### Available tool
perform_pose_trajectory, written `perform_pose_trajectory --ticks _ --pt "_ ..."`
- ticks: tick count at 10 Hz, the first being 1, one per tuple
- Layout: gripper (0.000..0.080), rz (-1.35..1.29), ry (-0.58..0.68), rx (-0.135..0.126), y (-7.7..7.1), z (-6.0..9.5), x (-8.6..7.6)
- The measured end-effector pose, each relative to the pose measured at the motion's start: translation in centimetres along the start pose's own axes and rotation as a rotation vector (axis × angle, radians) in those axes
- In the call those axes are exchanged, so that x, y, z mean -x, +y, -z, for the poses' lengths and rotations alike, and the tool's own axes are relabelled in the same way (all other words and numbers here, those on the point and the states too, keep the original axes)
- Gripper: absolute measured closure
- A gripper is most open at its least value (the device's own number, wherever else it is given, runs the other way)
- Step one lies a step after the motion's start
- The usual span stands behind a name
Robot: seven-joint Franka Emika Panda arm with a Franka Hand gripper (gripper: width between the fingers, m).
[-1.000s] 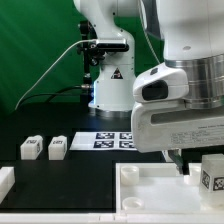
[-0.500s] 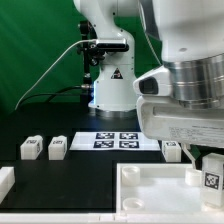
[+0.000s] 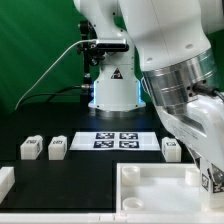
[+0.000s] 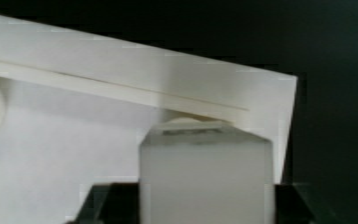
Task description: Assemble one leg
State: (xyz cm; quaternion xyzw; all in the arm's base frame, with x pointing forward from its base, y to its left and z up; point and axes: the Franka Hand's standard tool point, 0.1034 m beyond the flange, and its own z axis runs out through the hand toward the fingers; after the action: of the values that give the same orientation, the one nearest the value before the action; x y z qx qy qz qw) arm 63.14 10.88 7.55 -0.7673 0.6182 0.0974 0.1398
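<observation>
The gripper (image 4: 201,198) is clamped on a leg (image 4: 202,160), holding it endwise, I'd guess so its tip can go into a corner socket of the tray (image 3: 150,178). The leg sits in its grip over the tray's corner on the exterior view's right, while spare legs (image 3: 57,147) lie well apart on the table (image 3: 90,165)

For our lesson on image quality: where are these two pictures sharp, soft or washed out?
Exterior view: the marker board is crisp, the near arm soft. Wrist view: the leg is blurred close up, the tray-like part washed out white.
</observation>
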Motion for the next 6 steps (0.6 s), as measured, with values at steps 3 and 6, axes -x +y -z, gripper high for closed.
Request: perform_pose_trajectory --ticks 3,6 --pt "0.0431 0.22 0.021 0.025 0.18 -0.16 0.28" --pt "0.0167 0.726 0.063 0.07 -0.15 0.0 0.54"
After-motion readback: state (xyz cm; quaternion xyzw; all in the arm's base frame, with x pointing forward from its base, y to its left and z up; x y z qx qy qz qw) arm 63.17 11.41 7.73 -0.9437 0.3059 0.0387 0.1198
